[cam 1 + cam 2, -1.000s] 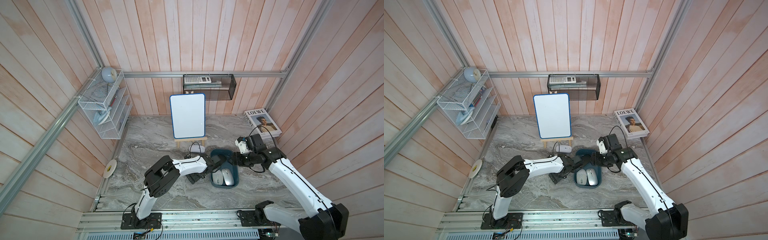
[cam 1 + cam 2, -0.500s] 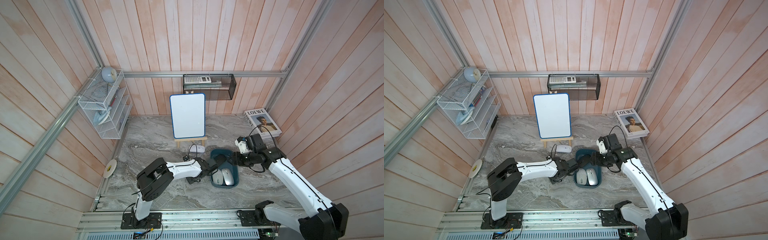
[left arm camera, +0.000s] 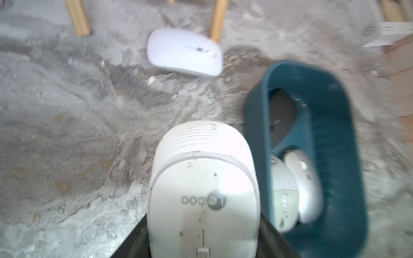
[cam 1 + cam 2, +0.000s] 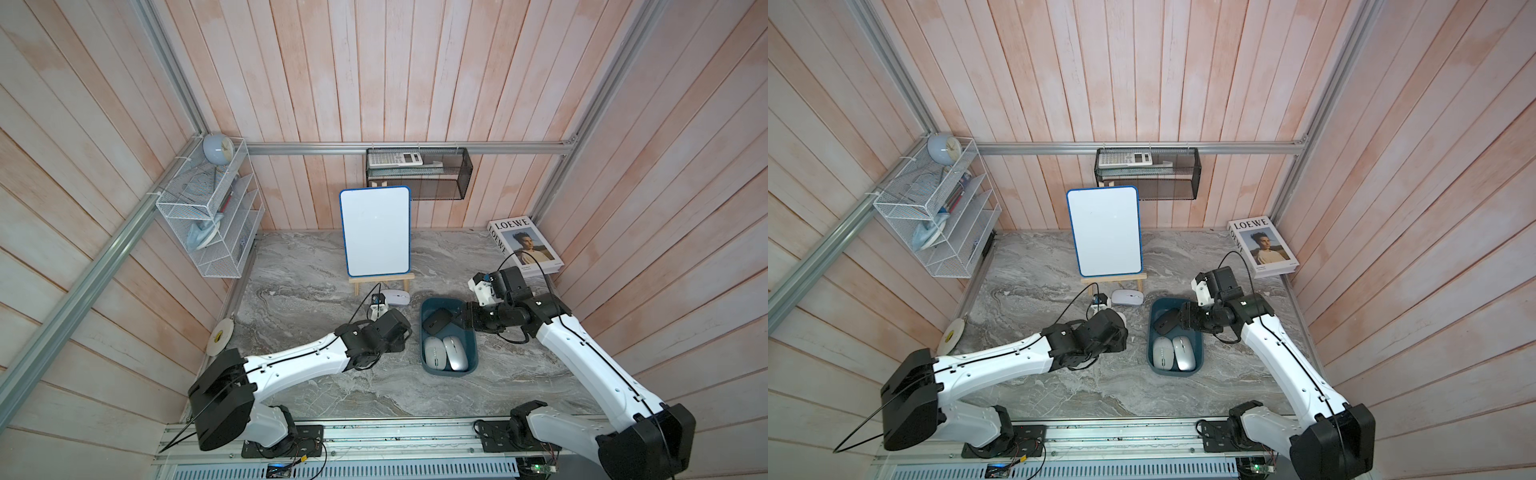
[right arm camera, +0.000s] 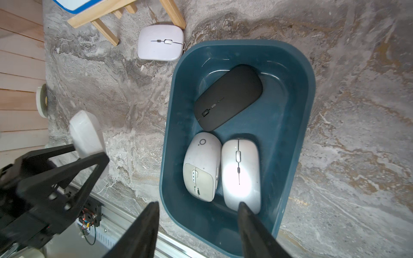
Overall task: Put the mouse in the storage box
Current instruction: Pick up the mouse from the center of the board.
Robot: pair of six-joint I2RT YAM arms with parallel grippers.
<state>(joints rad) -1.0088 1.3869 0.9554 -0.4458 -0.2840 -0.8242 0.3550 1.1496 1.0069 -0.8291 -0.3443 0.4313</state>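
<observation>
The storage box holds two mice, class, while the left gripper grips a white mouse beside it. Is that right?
The count is wrong. The storage box holds three mice, not two: a black mouse, a cream mouse and a silver mouse, as the right wrist view shows. The left gripper does grip a white mouse beside it.

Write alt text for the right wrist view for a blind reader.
A teal storage box holds three mice: a black mouse, a cream mouse and a silver mouse. Outside it the left gripper grips a white mouse; a flat white mouse lies on the table by an easel leg. The right gripper is open at the box's edge.
</observation>
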